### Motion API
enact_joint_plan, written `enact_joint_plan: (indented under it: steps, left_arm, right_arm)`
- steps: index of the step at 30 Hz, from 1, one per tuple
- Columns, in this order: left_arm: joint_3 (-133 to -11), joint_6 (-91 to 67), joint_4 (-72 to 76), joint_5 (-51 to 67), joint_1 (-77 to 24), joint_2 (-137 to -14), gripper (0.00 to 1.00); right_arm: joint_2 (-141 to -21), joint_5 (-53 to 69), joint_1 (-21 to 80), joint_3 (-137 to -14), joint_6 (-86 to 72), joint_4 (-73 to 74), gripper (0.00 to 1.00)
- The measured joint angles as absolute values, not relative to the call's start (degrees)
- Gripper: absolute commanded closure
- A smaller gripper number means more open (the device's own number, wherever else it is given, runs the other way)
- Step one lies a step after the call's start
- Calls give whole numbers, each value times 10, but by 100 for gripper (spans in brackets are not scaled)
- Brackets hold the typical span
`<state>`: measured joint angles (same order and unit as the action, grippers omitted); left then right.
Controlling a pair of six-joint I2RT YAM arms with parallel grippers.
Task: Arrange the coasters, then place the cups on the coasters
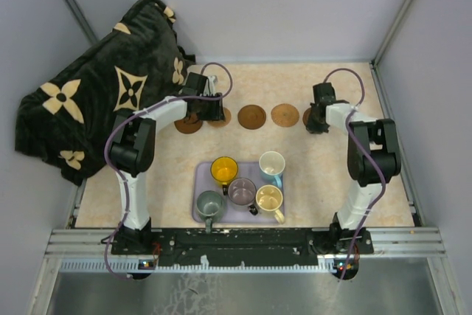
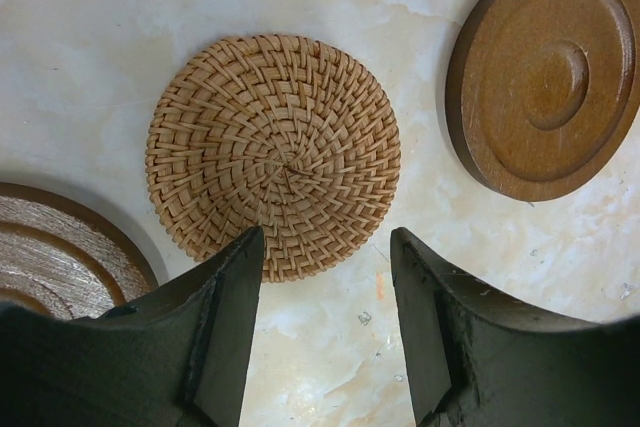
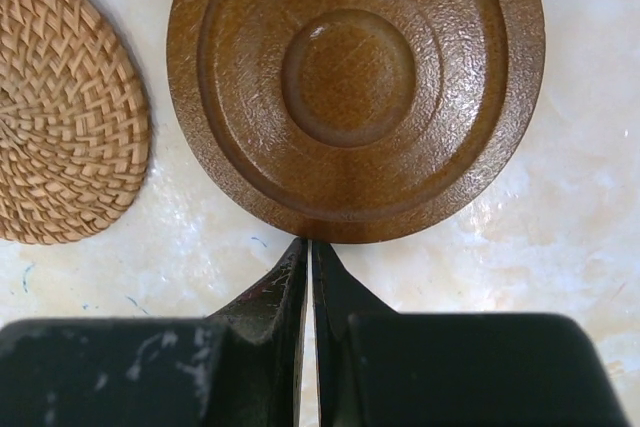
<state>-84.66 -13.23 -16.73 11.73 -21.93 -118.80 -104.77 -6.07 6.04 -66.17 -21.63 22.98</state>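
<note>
**Left gripper** (image 2: 327,252): jaws stood partly apart with nothing between them. It hung over the near edge of a woven tan coaster (image 2: 272,152). That coaster lay flat on the table, with a dark wooden coaster (image 2: 545,72) apart from it on one side and a second dark coaster (image 2: 50,247) close on the other, with a narrow gap between.

**Right gripper** (image 3: 308,252): jaws were closed tip to tip and gripped nothing. The tips sat at the near rim of the end dark coaster (image 3: 355,87). Contact with that rim could not be confirmed. Another woven coaster (image 3: 60,117) lay just beside it.

**Wider scene:** the top view showed five coasters in a left-to-right row across the far part of the table (image 1: 324,182), the leftmost sitting slightly nearer than the rest. All five cups, including the yellow-orange cup (image 1: 224,170) and the white and blue cup (image 1: 272,163), stood on the lavender tray (image 1: 201,179) at the near centre. A dark patterned blanket (image 1: 96,101) lay at the far left.

**Assessment:** the coaster arrangement appeared to be in its closing stage, and no cup had been placed. The next move would require the closed claw to open, an arm to travel near to the tray, and a secure hold on a cup's rim or handle without knocking its neighbours.
</note>
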Motion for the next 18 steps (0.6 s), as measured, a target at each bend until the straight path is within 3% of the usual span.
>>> enact_joint_plan:
  steps: [18]
  left_arm:
    - [-847, -132, -167, 113, -221, -1188, 40]
  right_arm:
    - [-1070, -43, 52, -684, -216, 214, 94]
